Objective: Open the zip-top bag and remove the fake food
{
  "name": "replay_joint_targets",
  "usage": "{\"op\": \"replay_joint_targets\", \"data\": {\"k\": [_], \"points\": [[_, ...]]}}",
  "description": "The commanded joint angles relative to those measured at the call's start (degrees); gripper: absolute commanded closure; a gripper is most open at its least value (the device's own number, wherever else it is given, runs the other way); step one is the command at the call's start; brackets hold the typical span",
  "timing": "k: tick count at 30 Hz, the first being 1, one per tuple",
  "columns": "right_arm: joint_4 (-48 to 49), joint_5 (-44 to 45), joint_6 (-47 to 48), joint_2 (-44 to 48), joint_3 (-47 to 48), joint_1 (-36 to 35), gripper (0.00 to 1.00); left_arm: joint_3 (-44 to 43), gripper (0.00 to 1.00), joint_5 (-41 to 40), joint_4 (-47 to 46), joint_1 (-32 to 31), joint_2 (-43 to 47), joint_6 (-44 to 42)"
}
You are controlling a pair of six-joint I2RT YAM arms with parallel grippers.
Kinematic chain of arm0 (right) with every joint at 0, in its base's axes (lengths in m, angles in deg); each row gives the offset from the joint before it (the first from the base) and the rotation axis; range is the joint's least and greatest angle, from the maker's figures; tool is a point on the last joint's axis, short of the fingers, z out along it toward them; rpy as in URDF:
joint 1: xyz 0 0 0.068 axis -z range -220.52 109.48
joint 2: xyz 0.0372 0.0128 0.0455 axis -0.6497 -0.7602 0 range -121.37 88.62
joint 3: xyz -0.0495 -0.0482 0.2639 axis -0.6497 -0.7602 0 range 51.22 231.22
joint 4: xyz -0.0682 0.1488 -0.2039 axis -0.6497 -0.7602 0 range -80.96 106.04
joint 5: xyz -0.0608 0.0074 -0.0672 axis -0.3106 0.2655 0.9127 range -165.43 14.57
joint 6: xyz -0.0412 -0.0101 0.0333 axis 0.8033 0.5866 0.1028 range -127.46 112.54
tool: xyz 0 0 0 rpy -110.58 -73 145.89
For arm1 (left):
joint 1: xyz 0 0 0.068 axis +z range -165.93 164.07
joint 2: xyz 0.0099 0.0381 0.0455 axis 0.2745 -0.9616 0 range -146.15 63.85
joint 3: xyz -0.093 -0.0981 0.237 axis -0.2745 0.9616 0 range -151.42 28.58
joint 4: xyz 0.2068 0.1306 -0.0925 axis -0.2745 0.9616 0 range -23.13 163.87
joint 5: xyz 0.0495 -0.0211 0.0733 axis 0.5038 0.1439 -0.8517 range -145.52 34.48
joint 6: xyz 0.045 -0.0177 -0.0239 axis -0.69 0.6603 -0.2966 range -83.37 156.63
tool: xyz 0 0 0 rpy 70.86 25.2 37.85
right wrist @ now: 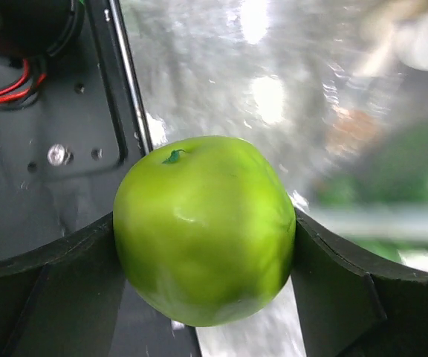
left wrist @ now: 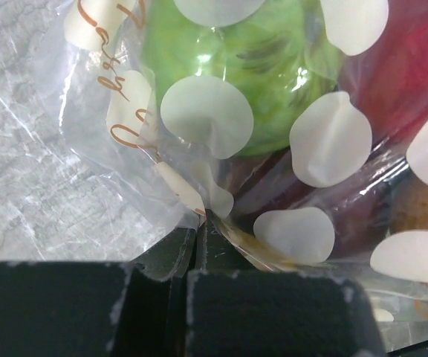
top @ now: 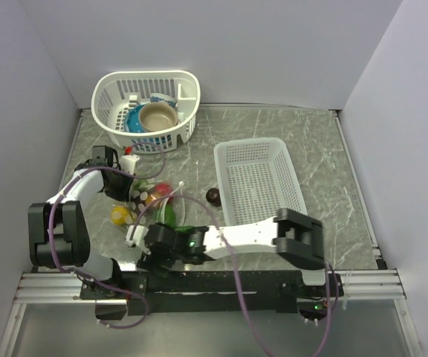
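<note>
The clear zip-top bag (top: 151, 192) with white polka dots (left wrist: 206, 111) lies at the left of the table. Through its plastic I see a lime-green piece (left wrist: 273, 74) and a red piece (left wrist: 407, 82) of the fake food. My left gripper (left wrist: 199, 230) (top: 125, 186) is shut, pinching the bag's edge. My right gripper (right wrist: 204, 245) (top: 136, 236) is near the front edge, both fingers against a lime-green apple (right wrist: 204, 223). A dark maroon piece (top: 213, 195) lies on the table.
A white mesh tray (top: 258, 182) stands right of centre. At the back left a white basket (top: 147, 108) holds a bowl and dishes. Walls close in three sides.
</note>
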Motion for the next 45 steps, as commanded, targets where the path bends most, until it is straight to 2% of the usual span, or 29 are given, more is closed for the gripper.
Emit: {"op": "replay_joint_targets", "data": {"k": [1,4,5,8,10,11,12,13,16,17,20,22,23,24,26,27,32,35,36,37,40,41,43,45], "points": [[2.9,3.4,0.4,14.6,-4.0,1.0,0.71,-2.9,0.99,-0.4,1.8,-0.1,2.7,0.5],[1.7,4.3,-0.2,22.5,-7.3,2.3,0.68,-4.2,0.99,-0.1,2.8,0.0,2.8,0.4],[2.2,7.0,-0.5,26.5,-8.3,2.7,0.68,-5.2,0.99,0.6,3.3,0.0,2.7,0.6],[3.6,11.0,-1.2,34.1,-13.2,7.8,0.7,-7.9,0.99,2.5,5.7,0.0,3.0,1.2],[4.1,17.1,-4.1,37.3,-16.2,14.5,0.81,-10.1,0.99,3.5,7.0,-0.1,3.7,1.7],[4.5,19.9,-4.9,37.9,-17.0,17.0,0.88,-10.8,0.99,4.2,8.3,-0.1,4.0,1.9],[4.6,25.7,-5.9,38.2,-18.1,19.2,0.9,-11.4,0.99,5.3,8.8,-0.1,4.0,2.1],[4.7,27.3,-7.8,38.6,-18.5,24.2,0.9,-12.3,0.99,5.7,9.4,-0.1,4.4,2.3],[3.9,34.1,-12.2,36.1,-19.8,30.7,0.9,-12.2,0.99,6.4,10.2,-0.4,4.8,2.5],[2.4,34.7,-13.5,35.0,-19.8,34.6,0.91,-11.8,0.99,6.1,9.9,-0.4,4.9,2.5],[-0.4,32.2,-16.5,29.4,-18.7,39.9,0.91,-9.7,0.99,5.3,8.5,-0.4,4.5,2.2],[-1.0,29.5,-16.6,26.3,-17.9,40.6,0.82,-8.4,0.99,4.5,7.8,-0.4,4.1,2.0],[-1.9,29.2,-16.4,25.4,-17.0,40.7,0.55,-8.1,0.99,4.3,7.5,-0.4,4.0,1.8],[-2.3,28.2,-15.9,24.9,-16.3,40.7,0.35,-7.8,0.99,4.0,6.8,-0.4,4.0,1.8],[-3.1,27.9,-15.3,24.2,-14.9,40.5,0.07,-7.3,0.99,3.2,6.4,-0.4,4.0,1.6],[-3.5,28.2,-14.7,24.2,-14.2,40.4,0.01,-7.0,0.99,2.9,6.2,-0.4,3.8,1.6],[-5.7,36.2,-12.3,25.6,-8.1,36.0,0.0,-6.9,0.99,2.4,5.4,-0.4,2.5,1.5],[-7.8,36.0,-12.1,24.8,-3.7,31.3,0.0,-6.8,0.99,2.5,5.2,-0.4,2.3,1.5],[-7.9,32.6,-11.5,24.4,-3.0,29.8,0.0,-6.9,0.99,2.5,5.1,-0.4,2.2,1.5],[-7.6,30.1,-10.5,24.4,-2.6,25.3,0.0,-6.9,0.99,2.5,4.9,-0.4,2.2,1.3],[-2.5,20.2,-2.2,24.9,-8.0,17.0,0.0,-6.6,0.99,1.6,4.5,-0.4,2.0,1.0],[-0.4,16.7,1.5,25.1,-9.6,15.7,0.02,-6.5,0.99,1.4,4.2,-0.4,1.9,1.0],[0.8,4.9,2.9,25.2,-13.2,14.9,0.04,-6.5,0.99,1.0,4.0,-0.4,1.6,0.9],[0.8,0.7,3.2,23.1,-14.3,14.9,0.1,-6.8,0.99,1.0,3.8,-0.4,1.1,0.9]]}}
